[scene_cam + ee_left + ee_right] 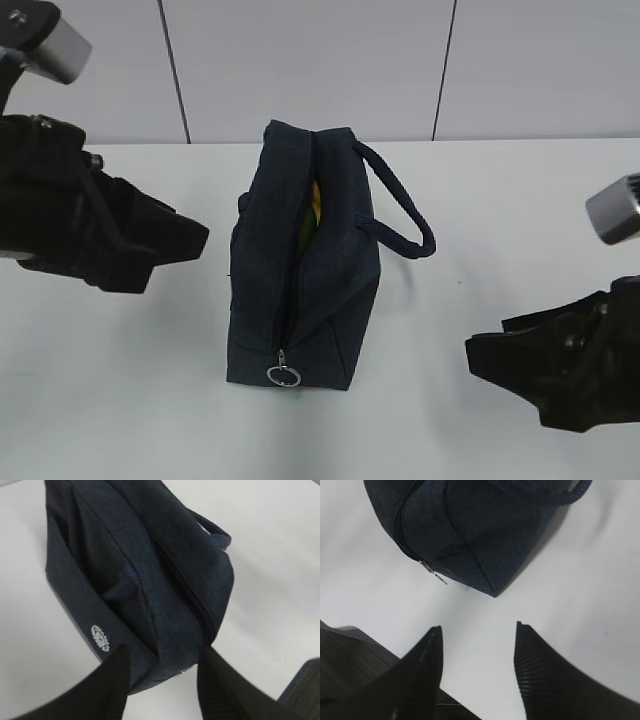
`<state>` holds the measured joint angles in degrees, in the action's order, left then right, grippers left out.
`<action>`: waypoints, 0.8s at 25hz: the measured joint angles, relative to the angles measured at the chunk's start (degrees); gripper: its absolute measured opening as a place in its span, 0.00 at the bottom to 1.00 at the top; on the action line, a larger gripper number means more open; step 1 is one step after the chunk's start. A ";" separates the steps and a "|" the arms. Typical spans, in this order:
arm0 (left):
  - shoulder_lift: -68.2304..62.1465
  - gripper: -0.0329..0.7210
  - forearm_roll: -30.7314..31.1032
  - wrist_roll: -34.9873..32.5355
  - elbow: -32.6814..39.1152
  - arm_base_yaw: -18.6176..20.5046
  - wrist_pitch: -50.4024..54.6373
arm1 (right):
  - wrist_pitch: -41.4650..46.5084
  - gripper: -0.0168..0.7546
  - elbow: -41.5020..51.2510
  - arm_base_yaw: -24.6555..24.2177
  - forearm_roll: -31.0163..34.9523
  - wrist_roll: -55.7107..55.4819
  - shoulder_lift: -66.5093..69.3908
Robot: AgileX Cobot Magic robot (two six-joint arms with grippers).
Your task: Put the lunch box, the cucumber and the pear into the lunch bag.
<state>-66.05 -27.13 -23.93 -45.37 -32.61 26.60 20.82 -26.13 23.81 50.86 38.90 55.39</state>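
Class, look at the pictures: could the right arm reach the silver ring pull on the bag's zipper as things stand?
Probably yes. The ring pull hangs exposed at the lunch bag's near end, and only bare table lies between it and the open right gripper.

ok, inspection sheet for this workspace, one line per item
surface: white table, bare around the bag.
lunch bag: dark navy, zipper open along the top, ring pull at the near end, loop handle lying to the right.
contents: something yellow shows through the opening; lunch box and cucumber not visible, cannot tell if inside.
clutter: nothing seen.
left tool: jaws apart, at the bag's end, empty.
right tool: jaws apart over bare table, clear of the bag, empty.
cables: nothing seen.
surroundings: pale panelled wall behind.
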 joint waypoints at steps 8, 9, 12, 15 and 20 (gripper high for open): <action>-3.74 0.38 -0.57 -2.68 0.00 -2.60 1.32 | -0.60 0.49 0.00 0.00 4.25 13.08 7.51; -4.71 0.38 -0.57 -2.73 0.00 -2.60 1.44 | -0.60 0.47 0.00 0.00 7.26 16.02 8.75; -7.04 0.38 -0.57 -3.21 0.00 -2.60 1.53 | -0.70 0.41 0.09 0.00 18.17 27.49 11.68; -8.51 0.38 -0.57 -4.49 0.00 -2.60 0.69 | -0.45 0.40 1.09 0.00 34.14 44.74 13.89; -9.20 0.38 -0.46 -4.74 0.00 -2.60 -2.61 | 5.16 0.39 3.20 0.00 49.93 65.78 17.26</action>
<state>-75.25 -27.59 -28.66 -45.37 -35.21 23.99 25.98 -22.93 23.81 100.79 104.68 72.65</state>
